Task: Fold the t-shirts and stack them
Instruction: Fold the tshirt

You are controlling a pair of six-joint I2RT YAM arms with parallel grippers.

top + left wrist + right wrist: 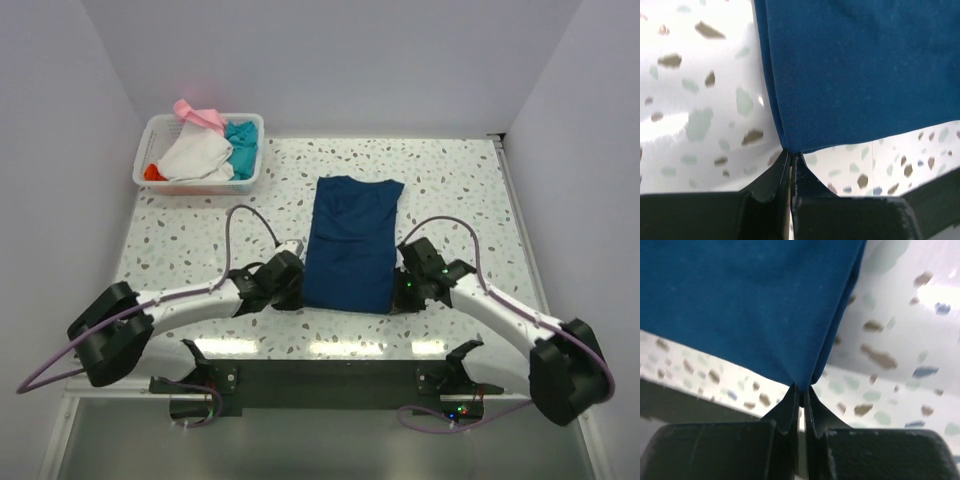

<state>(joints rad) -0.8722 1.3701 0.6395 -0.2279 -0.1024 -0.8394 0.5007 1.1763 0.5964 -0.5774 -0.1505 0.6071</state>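
The dark navy-blue t-shirt (351, 243) lies folded into a long strip on the speckled table between my arms. My left gripper (297, 283) is shut on its near left corner; in the left wrist view the cloth (855, 70) runs into the closed fingertips (791, 155). My right gripper (403, 285) is shut on its near right corner; in the right wrist view the cloth (750, 305) pinches down into the fingertips (802, 389). White (196, 155), teal (242, 140), pink (198, 115) and orange-red (151, 172) tees lie piled in the basket.
A white plastic basket (200, 186) stands at the table's back left. White walls close in the left, back and right sides. A dark rail (330, 378) carrying the arm bases runs along the near edge.
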